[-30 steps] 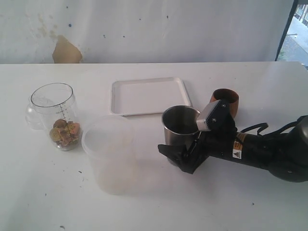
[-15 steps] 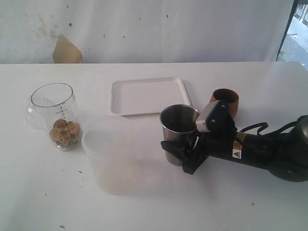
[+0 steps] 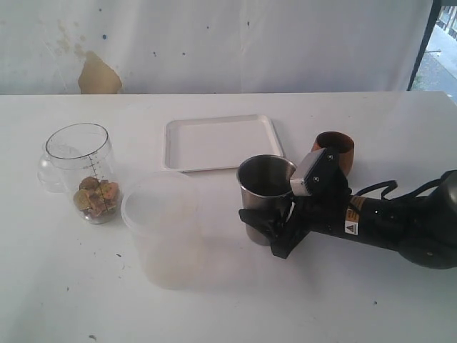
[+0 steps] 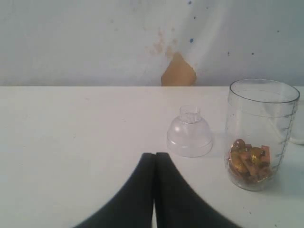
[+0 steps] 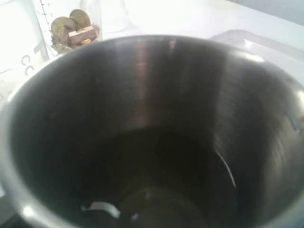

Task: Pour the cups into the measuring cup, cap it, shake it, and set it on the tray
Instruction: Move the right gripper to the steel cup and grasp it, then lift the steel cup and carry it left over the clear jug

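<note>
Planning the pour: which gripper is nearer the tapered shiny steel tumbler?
Right. The right gripper grips the steel tumbler low down; the left gripper, shut, is off by the clear graduated measuring cup.

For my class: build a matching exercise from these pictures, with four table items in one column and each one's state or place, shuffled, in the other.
Column A
1. clear plastic measuring cup with a black scale
2. tall shiny steel tumbler
3. flat white rectangular tray
4. small round brown wooden cup

Column B
a. gripped by the right gripper
b. nothing lying on it
c. small golden-brown pieces at its bottom
d. partly hidden behind the right arm

Pairs: 1-c, 2-a, 3-b, 4-d
</note>
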You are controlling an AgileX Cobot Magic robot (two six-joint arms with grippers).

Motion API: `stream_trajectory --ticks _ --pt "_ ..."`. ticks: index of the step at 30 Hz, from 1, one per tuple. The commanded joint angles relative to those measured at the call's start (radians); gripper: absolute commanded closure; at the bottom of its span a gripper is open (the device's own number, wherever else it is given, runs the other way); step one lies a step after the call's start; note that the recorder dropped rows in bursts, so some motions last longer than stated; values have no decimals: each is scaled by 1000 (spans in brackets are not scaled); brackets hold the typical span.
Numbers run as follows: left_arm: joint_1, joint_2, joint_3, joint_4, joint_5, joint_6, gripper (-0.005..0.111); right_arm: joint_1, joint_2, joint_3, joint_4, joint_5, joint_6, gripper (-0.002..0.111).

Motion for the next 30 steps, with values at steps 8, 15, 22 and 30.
stream_trajectory --ticks 8,15,22,30 --pt "0 -3 -3 -2 -8 -3 107 1 -84 1 0 -9 -2 108" --pt "0 -3 -3 -2 -8 -3 107 1 -146 -7 24 -9 44 108" --pt "0 -3 -3 -2 -8 -3 107 1 -185 -83 20 62 220 108" --pt "0 -3 -3 -2 -8 -3 107 68 -231 -220 -28 246 368 108"
